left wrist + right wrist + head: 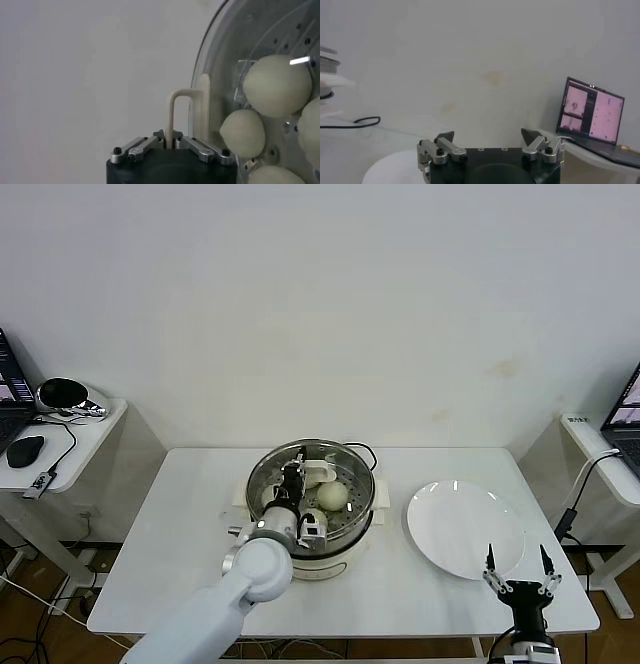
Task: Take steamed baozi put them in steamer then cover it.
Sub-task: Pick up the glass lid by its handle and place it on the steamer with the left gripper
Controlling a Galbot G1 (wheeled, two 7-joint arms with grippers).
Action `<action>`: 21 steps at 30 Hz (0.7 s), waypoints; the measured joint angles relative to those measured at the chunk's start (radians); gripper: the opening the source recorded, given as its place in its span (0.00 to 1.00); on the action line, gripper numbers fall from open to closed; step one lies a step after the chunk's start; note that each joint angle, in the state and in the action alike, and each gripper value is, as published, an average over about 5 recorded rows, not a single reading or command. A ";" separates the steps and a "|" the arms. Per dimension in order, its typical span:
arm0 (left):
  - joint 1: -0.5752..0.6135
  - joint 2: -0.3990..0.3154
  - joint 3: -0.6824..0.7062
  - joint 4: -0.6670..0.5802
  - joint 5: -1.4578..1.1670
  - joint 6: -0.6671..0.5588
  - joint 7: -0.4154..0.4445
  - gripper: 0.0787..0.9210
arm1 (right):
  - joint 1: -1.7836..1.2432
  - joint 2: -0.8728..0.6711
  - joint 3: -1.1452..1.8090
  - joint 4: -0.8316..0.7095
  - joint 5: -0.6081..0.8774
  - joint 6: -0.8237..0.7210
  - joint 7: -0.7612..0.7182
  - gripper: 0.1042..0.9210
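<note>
The steamer [345, 540], a shiny steel pot on a white base, stands mid-table. The cover [352, 472], clear glass with a metal rim, lies over its mouth. I cannot tell whether its rim rests on the pot. My left gripper [293, 480] is shut on the cover's cream-white handle [180, 100], pinched between the jaws of that gripper [170, 141]. Through the glass [225, 60] several steamed baozi [276, 85] lie on the perforated tray; more than one baozi [333, 496] shows in the head view. My right gripper [519, 570] hangs open near the table's front right edge, holding nothing.
A flat white plate [465, 529] lies right of the steamer, just beyond the right gripper [489, 135]. The steamer's black cord [350, 122] trails behind it. Side desks stand on both sides, the right one with a laptop [592, 112].
</note>
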 measured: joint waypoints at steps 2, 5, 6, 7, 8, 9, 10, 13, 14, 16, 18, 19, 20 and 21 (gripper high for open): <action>0.001 -0.003 0.000 0.008 0.007 -0.003 -0.002 0.09 | 0.000 -0.001 -0.001 0.000 0.000 0.000 0.000 0.88; 0.002 -0.006 -0.001 0.018 0.014 -0.007 -0.005 0.09 | -0.001 -0.002 -0.001 -0.001 0.000 0.000 -0.001 0.88; 0.002 -0.007 -0.001 0.021 0.015 -0.008 -0.006 0.09 | -0.002 -0.003 -0.001 -0.001 0.000 0.000 -0.001 0.88; 0.002 -0.009 -0.001 0.023 0.017 -0.009 -0.007 0.09 | -0.002 -0.003 -0.001 -0.001 0.000 0.000 -0.001 0.88; 0.003 -0.011 -0.001 0.025 0.018 -0.010 -0.007 0.09 | -0.002 -0.003 -0.001 -0.001 0.000 0.000 -0.001 0.88; 0.004 -0.013 -0.001 0.027 0.019 -0.011 -0.008 0.09 | -0.002 -0.003 -0.001 -0.001 0.000 0.000 -0.002 0.88; 0.005 -0.016 0.000 0.028 0.020 -0.011 -0.008 0.09 | -0.002 -0.003 -0.001 -0.001 0.000 0.000 -0.002 0.88; 0.007 -0.023 0.001 0.030 0.023 -0.012 -0.008 0.09 | -0.002 -0.003 -0.001 -0.001 0.000 0.001 -0.002 0.88; 0.007 -0.024 0.002 0.030 0.024 -0.012 -0.008 0.09 | -0.003 -0.003 -0.001 -0.001 0.000 0.001 -0.002 0.88; 0.008 -0.026 0.002 0.030 0.025 -0.012 -0.008 0.09 | -0.003 -0.002 -0.001 -0.001 0.000 0.001 -0.003 0.88; 0.009 -0.027 0.002 0.031 0.026 -0.012 -0.008 0.09 | -0.004 -0.002 -0.001 -0.001 0.000 0.002 -0.003 0.88; 0.010 -0.028 0.002 0.031 0.026 -0.012 -0.008 0.09 | -0.005 -0.002 -0.001 -0.001 0.000 0.002 -0.003 0.88; 0.011 -0.029 0.002 0.031 0.026 -0.012 -0.009 0.09 | -0.005 -0.002 -0.001 -0.001 0.000 0.003 -0.003 0.88; 0.012 -0.030 0.001 0.032 0.026 -0.012 -0.010 0.09 | -0.005 -0.002 -0.001 -0.001 0.000 0.003 -0.003 0.88</action>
